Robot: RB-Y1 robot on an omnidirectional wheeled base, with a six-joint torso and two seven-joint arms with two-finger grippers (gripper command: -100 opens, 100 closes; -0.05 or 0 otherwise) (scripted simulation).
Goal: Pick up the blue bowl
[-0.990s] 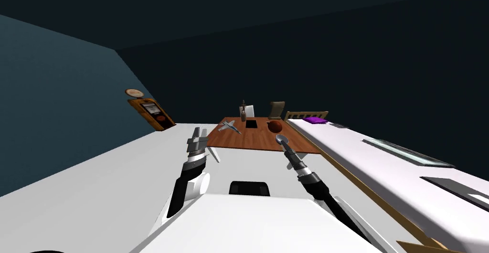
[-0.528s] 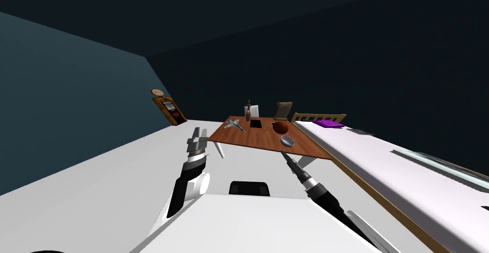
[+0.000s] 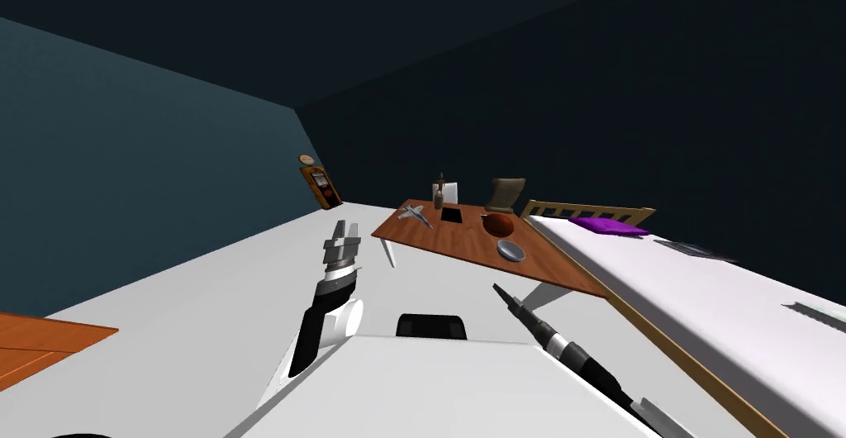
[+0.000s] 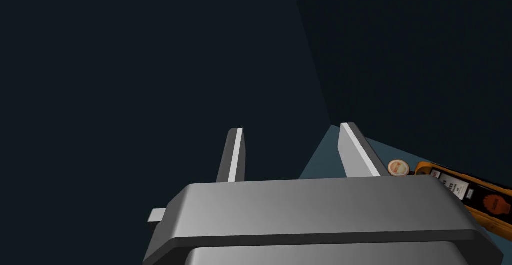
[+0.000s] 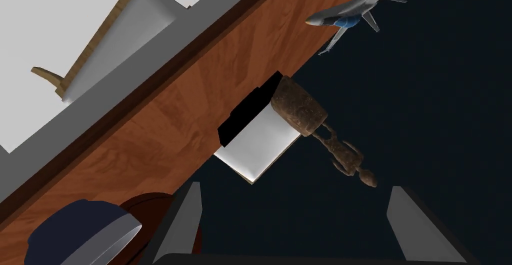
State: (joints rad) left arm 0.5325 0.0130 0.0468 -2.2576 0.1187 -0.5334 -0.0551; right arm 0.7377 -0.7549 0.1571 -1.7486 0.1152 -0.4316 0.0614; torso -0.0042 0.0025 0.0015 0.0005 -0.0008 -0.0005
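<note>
A corner of an orange-brown board [image 3: 41,346] lies at the far left. Next comes the left arm [image 3: 318,326], raised over the white floor [image 3: 206,292]; its jaws stand open, with nothing between the fingers [image 4: 232,152]. Beyond them an orange pump-shaped cabinet [image 3: 320,183] stands at the blue wall. The brown wooden bench [image 3: 454,245] carries a toy plane [image 3: 414,215], a brown figurine [image 3: 439,192] and a black square [image 3: 450,214] along its far side; a red-brown bowl [image 3: 498,225] sits further right. The blue bowl [image 3: 511,249], dark blue outside and grey inside, sits upright just beside the red-brown one, near the bench's near edge. The right arm [image 3: 570,354] points at it from short of the bench; its jaws are spread wide and empty, and the bowl lies outside one finger [image 5: 185,217]. A white bed [image 3: 702,301] with a purple pillow [image 3: 610,226] runs along the right.
</note>
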